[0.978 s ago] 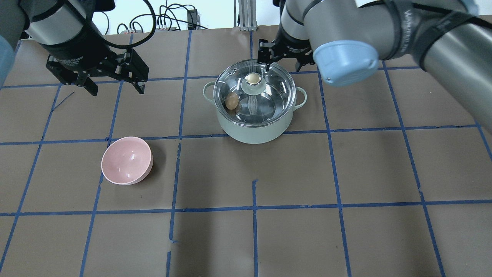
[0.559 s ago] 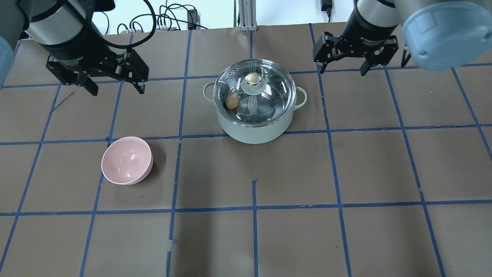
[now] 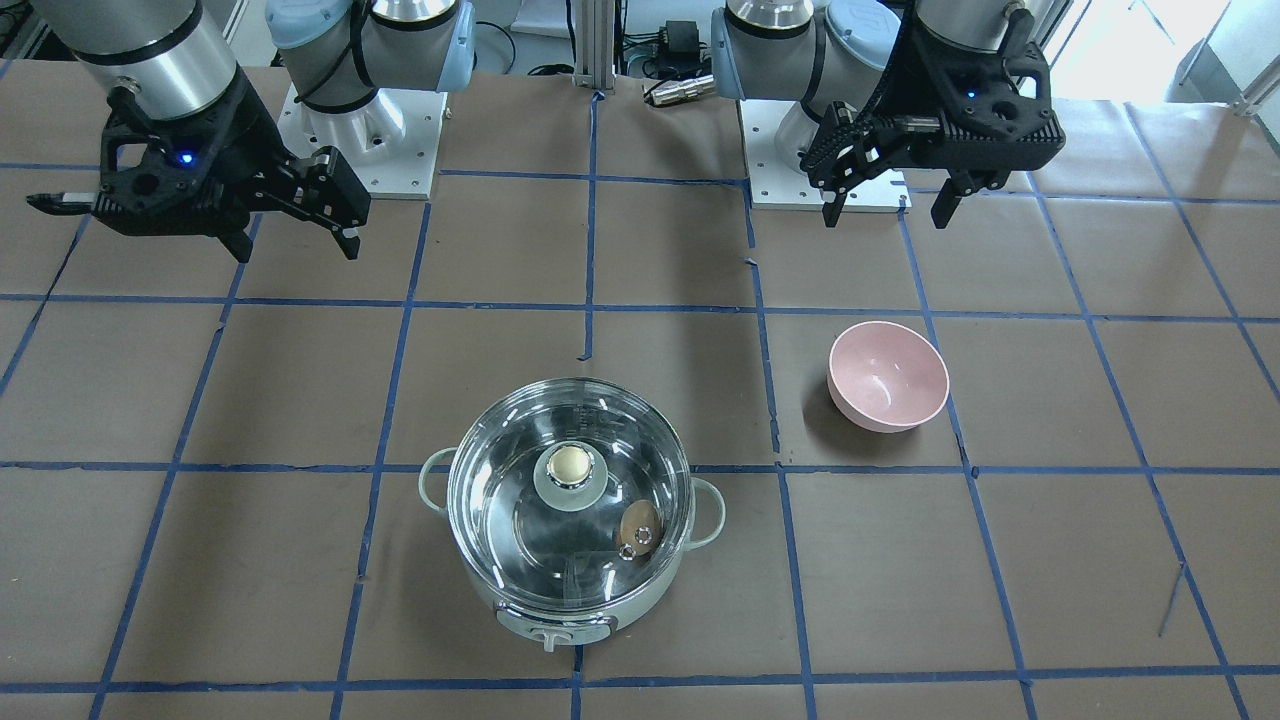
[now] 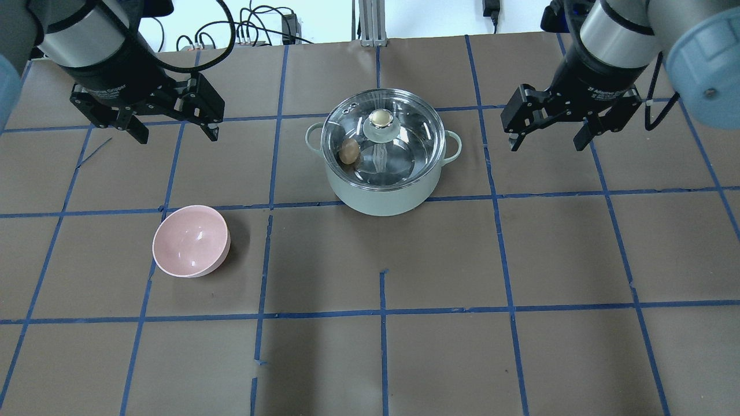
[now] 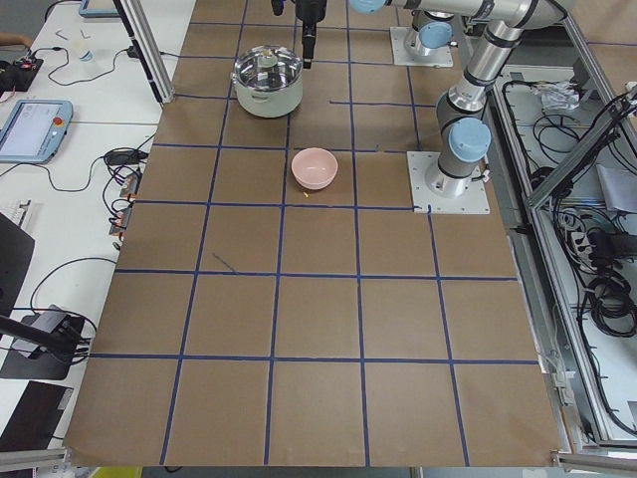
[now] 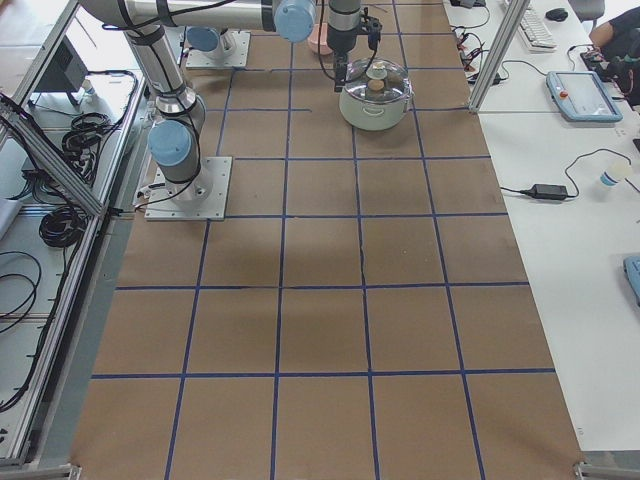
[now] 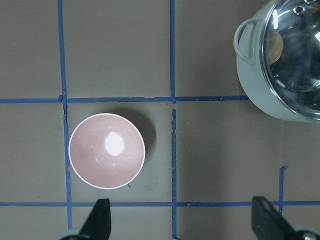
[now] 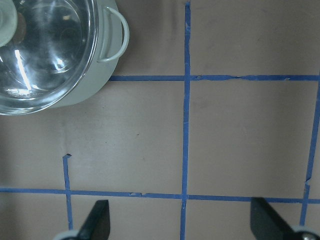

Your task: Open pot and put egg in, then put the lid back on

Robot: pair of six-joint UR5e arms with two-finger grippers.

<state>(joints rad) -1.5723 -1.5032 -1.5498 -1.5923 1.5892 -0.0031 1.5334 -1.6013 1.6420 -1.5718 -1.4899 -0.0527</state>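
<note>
Pink bowl (image 4: pixel 191 241) on tabletop (image 4: pixel 520 260), robot-side of left jaws. Pot (image 4: pixel 381 199) btwn both jaws, apart from each; lid (image 4: pixel 404 151) seated, egg (image 4: pixel 348 151) inside under glass. Both jaws spread, empty. Task prob. done; next: keep clear, no regrasp.

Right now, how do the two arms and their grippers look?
The left arm and right arm are silver-grey tubes with pale blue joint caps. The left gripper and right gripper are black, two-fingered, with white lettering on the wrist above and a small blue light. A black cable loops beside each wrist.
</note>
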